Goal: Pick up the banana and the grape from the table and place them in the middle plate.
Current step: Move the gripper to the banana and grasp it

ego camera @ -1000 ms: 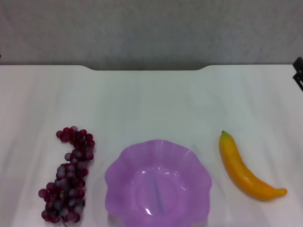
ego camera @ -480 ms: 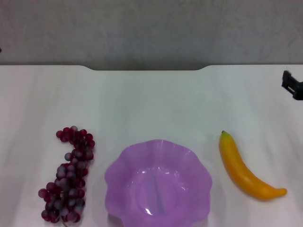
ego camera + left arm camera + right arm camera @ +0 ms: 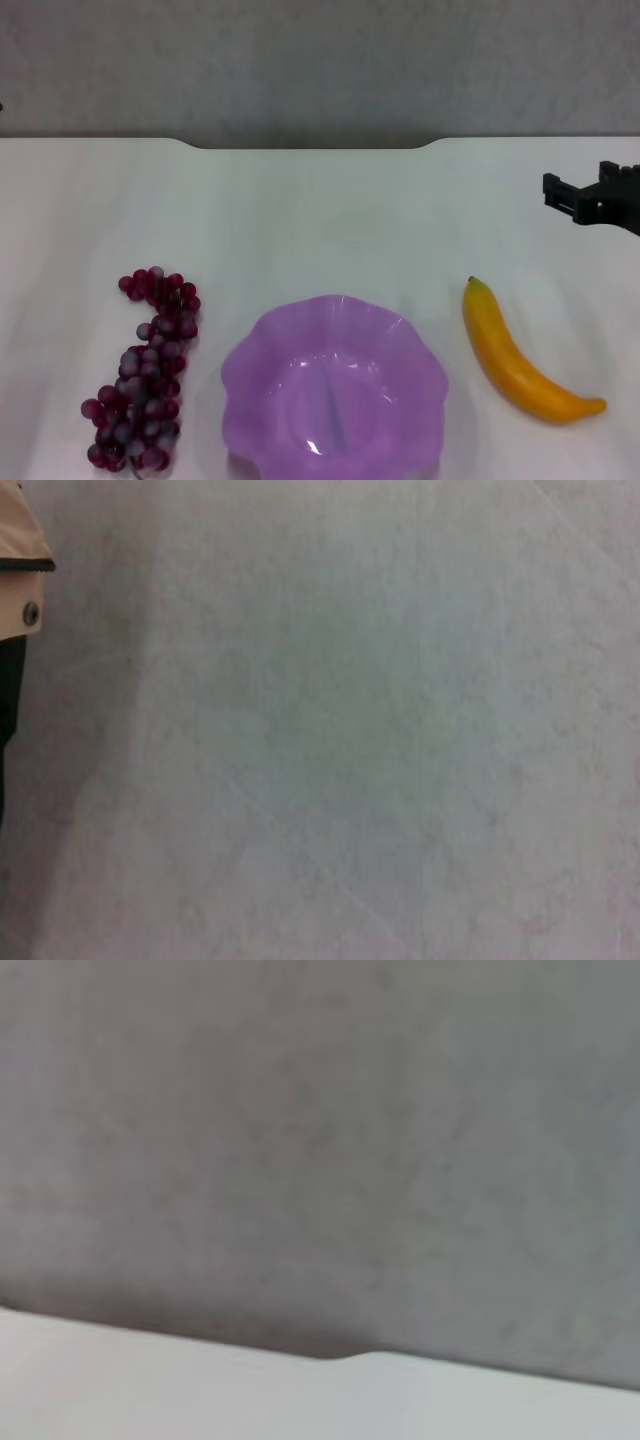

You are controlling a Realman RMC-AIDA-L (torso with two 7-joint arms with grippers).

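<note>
The banana (image 3: 515,360) lies on the white table (image 3: 330,220), to the right of the middle plate (image 3: 335,385), a purple scalloped plate that holds nothing. Left of the plate lies the grape (image 3: 145,375) bunch, dark red-purple. My right gripper (image 3: 582,192) reaches in from the right edge of the head view, above the table and beyond the banana, well apart from it. Its two black fingers stand apart with nothing between them. My left gripper is out of view. The left wrist view has mostly a bare grey surface.
The table's far edge has a shallow notch (image 3: 310,146), with a grey wall (image 3: 320,60) behind it; the right wrist view faces that wall (image 3: 320,1140). A beige and black part (image 3: 15,570) sits at the edge of the left wrist view.
My right gripper has come in from the right edge, moving left and slightly lower over the table. The banana, the grape and the plate have not moved.
</note>
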